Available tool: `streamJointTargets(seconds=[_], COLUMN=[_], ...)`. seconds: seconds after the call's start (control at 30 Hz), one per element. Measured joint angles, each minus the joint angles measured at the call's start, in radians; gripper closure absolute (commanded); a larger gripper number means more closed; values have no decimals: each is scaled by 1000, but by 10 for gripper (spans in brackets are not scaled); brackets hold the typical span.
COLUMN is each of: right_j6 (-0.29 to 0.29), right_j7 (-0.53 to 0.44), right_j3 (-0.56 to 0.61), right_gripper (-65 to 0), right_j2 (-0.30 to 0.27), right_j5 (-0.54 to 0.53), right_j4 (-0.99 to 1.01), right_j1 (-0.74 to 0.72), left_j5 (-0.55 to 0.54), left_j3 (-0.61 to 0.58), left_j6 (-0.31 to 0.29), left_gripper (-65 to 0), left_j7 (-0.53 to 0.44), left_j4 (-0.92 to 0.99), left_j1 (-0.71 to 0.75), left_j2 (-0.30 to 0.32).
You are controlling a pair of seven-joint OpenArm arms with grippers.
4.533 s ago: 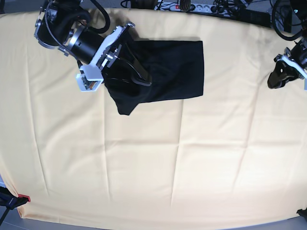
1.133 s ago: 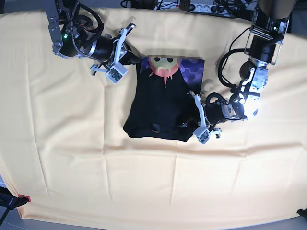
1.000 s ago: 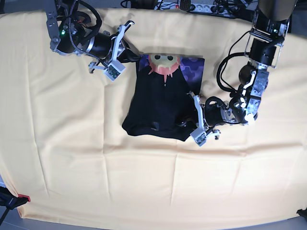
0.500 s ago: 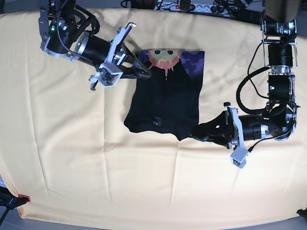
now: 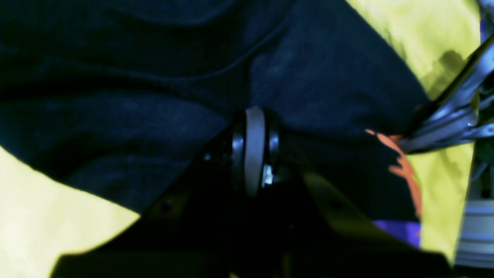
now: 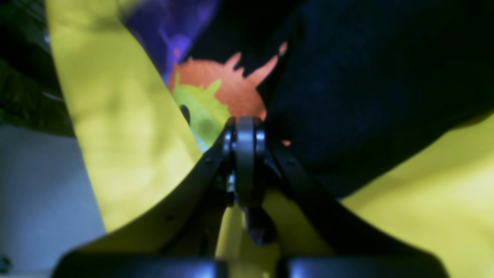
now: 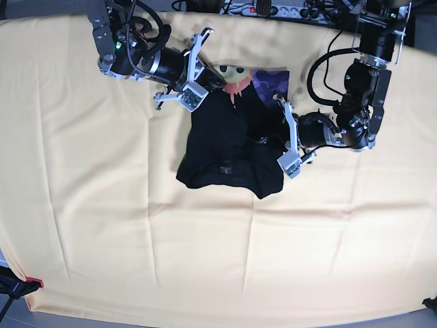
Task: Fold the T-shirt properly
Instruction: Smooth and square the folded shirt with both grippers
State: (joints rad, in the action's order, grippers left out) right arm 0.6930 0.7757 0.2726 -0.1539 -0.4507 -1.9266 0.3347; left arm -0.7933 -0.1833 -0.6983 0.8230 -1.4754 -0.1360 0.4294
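Note:
The black T-shirt [image 7: 229, 147] lies bunched on the far middle of the table, with its orange sun-face print [image 7: 236, 74] and purple patch [image 7: 270, 78] showing at the top edge. My right gripper [image 7: 220, 82] is at the shirt's top left corner. In the right wrist view that gripper [image 6: 245, 129] is shut on cloth at the edge of the sun print [image 6: 227, 88]. My left gripper [image 7: 265, 137] sits on the shirt's right side. In the left wrist view it [image 5: 252, 121] is shut, with black cloth [image 5: 154, 77] puckered around its tips.
The pale yellow tablecloth [image 7: 136, 225] covers the whole table, creased in a grid. A power strip [image 7: 273, 9] and cables lie beyond the far edge. A red clamp [image 7: 32, 281] holds the cloth at the near left corner.
My left gripper has moved from the shirt's lower right corner up and left onto its right side. My right gripper has shifted right, over the sun print, which is now more covered.

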Motion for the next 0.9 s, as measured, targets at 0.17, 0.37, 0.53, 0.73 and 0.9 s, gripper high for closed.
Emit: streamJointTargets(seconds=[0.17,0.37,0.53,0.73,0.9], right_j6=[0,0,-16,-2,0], right_j7=[-10,17,16,71,152], right_j3=[0,-2,-2,-44,-229], right_gripper=[0,0,0,0,0], right_j2=[2,-2,0,4,-1], right_j5=[7,-17,-115,-285,-483], right_j4=[32,-88,-229,-281,-383], right_j1=[6,-4,-4,22,85], left_j5=[23,-131,-427,-501,-510], left_j3=[1,0,5,22,130], left_j6=[1,10,6,6,6], left_gripper=[0,0,0,0,0], left_j7=[-45,132,291,364,362], left_j4=[1,-56,-216,-408,-601], left_j1=[22,-20,-17,143,274], left_j2=[9,98,133,163,164])
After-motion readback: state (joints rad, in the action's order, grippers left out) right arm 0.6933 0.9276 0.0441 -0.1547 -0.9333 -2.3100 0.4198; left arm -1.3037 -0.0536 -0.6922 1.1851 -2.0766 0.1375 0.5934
